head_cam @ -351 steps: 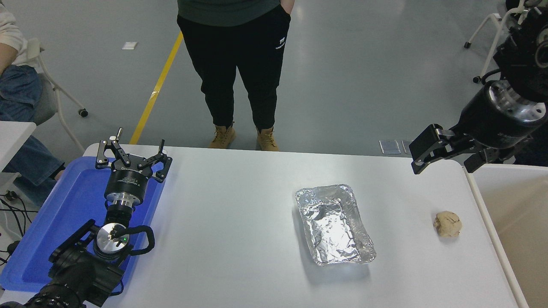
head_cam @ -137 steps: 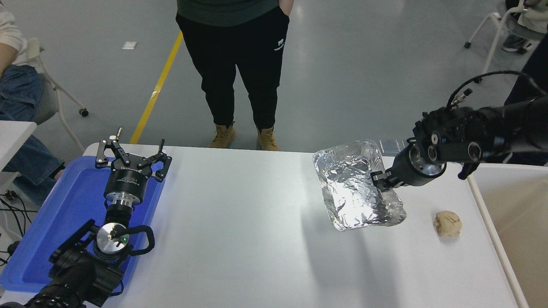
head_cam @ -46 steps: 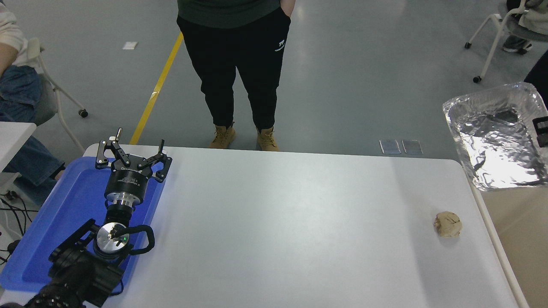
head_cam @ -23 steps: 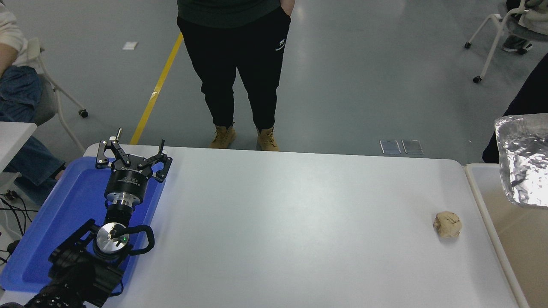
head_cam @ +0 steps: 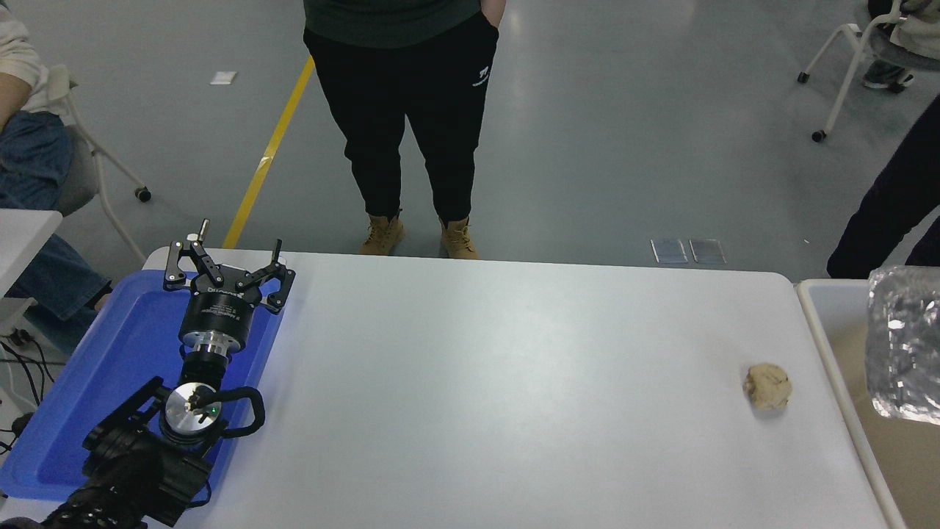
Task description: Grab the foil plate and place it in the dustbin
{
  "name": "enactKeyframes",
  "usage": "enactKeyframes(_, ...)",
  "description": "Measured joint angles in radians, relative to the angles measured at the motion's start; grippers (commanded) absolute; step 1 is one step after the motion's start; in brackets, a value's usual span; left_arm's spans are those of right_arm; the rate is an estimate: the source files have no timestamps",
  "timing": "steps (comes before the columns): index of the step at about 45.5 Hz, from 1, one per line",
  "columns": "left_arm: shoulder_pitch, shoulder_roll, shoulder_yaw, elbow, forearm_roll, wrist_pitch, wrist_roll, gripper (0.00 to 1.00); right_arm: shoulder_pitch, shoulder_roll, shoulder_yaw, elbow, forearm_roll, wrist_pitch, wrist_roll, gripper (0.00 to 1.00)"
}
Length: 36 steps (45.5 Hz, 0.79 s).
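The foil plate is a shiny wrinkled silver tray at the right edge, inside the outline of the dustbin. It stands tilted and cut off by the picture's edge. The dustbin has beige inner walls and a thick off-white rim, and stands just past the table's right end. My right arm and gripper are out of view, so I cannot see whether anything holds the plate. My left gripper is open and empty, parked over the blue tray at the lower left.
A flat blue plastic tray lies at the table's left end. A small tan lump sits on the white table near its right edge. A person stands at the far side. Another person's dark leg is at the right.
The foil plate has come down towards the dustbin and moved slightly right since half a second ago. The left arm has not moved.
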Motion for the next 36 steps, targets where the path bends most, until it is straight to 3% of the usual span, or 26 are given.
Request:
enactKeyframes(17, 0.000, 0.000, 0.000, 0.000, 0.000, 0.000, 0.000, 1.00, -0.122, 0.076, 0.016, -0.085, 0.002, -0.084, 0.004, 0.00)
enactKeyframes(19, 0.000, 0.000, 0.000, 0.000, 0.000, 0.000, 0.000, 1.00, -0.128, 0.080, 0.016, -0.092, 0.002, -0.090, 0.004, 0.51)
enactKeyframes(20, 0.000, 0.000, 0.000, 0.000, 0.000, 0.000, 0.000, 1.00, -0.130, 0.082, 0.016, -0.095, 0.002, -0.092, 0.004, 0.65)
enactKeyframes(23, 0.000, 0.000, 0.000, 0.000, 0.000, 0.000, 0.000, 1.00, -0.135, 0.086, 0.018, -0.104, 0.002, -0.099, 0.004, 0.74)
enactKeyframes(26, 0.000, 0.000, 0.000, 0.000, 0.000, 0.000, 0.000, 1.00, -0.139, 0.090, 0.019, -0.111, 0.004, -0.105, 0.004, 1.00)
enactKeyframes(36, 0.000, 0.000, 0.000, 0.000, 0.000, 0.000, 0.000, 1.00, -0.144, 0.098, 0.021, -0.123, 0.025, -0.113, 0.003, 1.00)
